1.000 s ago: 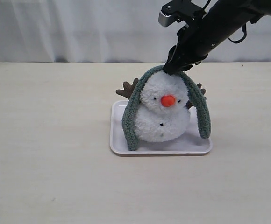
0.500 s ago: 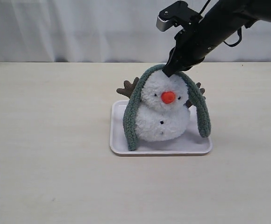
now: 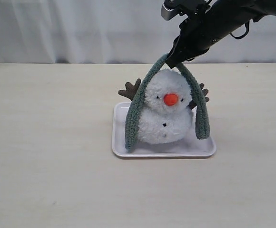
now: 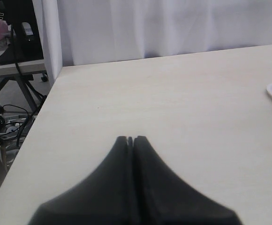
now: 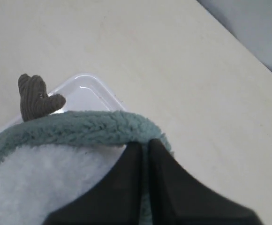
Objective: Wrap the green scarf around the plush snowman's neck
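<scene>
As the right fingers (image 3: 170, 63) pinch tight on the middle of the green scarf (image 3: 136, 109), the count is one scarf, one plush snowman (image 3: 164, 118) and one white tray (image 3: 121, 147) on the counter (image 3: 47, 142); the scarf's fold sits right in the grip, just above the snowman's head, and whether it brushes the plush there is too close to call; from the fingers the strip falls away in two tails, one to each side, an upside-down U; so its long axis is bent in half, each tail running steeply down and splaying outward, both rounded ends pointing down; the tail on the left-arm side reaches the tray; the other ends beside the lower ball, contact with the tray unclear; directly below the fingers the snowman stands upright on the tray, long axis vertical, its one orange nose (image 3: 171, 99) facing the exterior camera; two brown twig arms (image 3: 130, 90) poke out behind the tails, one each side; the left fingers (image 4: 131, 140) are pressed together on nothing, bare counter beyond them, well apart from the tray.
</scene>
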Tool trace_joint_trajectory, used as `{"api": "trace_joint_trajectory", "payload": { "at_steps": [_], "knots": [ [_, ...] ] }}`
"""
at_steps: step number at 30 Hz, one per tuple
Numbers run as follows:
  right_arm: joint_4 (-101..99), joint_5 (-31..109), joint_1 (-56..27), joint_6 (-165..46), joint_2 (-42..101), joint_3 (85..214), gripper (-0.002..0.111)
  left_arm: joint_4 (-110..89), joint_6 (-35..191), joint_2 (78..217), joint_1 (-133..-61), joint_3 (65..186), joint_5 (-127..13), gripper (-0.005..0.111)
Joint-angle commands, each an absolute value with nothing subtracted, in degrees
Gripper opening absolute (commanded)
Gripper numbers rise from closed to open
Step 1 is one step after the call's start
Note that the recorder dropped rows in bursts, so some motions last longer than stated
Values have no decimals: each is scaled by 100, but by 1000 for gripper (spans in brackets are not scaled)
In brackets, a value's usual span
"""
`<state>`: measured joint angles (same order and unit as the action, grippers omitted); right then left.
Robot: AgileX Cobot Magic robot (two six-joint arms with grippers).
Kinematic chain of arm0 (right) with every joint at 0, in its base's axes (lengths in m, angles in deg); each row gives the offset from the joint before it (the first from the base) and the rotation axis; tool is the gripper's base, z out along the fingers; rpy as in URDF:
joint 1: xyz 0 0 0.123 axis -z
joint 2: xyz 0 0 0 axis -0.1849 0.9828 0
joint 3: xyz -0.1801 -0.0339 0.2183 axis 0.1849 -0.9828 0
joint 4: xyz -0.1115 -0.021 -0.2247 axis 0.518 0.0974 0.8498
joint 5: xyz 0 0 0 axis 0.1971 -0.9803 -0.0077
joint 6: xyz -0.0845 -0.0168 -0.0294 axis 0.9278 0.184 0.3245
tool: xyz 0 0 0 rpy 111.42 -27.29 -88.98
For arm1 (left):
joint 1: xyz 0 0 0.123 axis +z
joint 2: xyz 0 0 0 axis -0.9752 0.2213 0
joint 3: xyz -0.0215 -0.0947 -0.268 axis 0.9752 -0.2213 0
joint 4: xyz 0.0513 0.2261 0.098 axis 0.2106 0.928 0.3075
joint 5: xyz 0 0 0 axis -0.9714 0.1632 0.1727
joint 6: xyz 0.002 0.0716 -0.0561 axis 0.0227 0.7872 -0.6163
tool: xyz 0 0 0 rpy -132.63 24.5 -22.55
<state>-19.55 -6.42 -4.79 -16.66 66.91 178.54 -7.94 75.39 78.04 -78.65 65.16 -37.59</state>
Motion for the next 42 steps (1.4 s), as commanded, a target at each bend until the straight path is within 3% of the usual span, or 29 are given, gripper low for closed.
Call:
{"api": "trace_joint_trajectory", "payload": {
  "at_steps": [1, 35, 42],
  "knots": [
    [-1924, -374, -469, -1884, 6712, 17859, 4, -817, 7536, 7787, -7860, 6496, -3819, 0],
    [-1874, -1013, -457, -2463, 7327, 17859, 5, -817, 7536, 7787, -7860, 6496, -3819, 0],
    [-1874, -1051, -457, -2694, 7042, 17859, 32, -817, 7536, 7787, -7860, 6496, -3819, 0]
  ]
}}
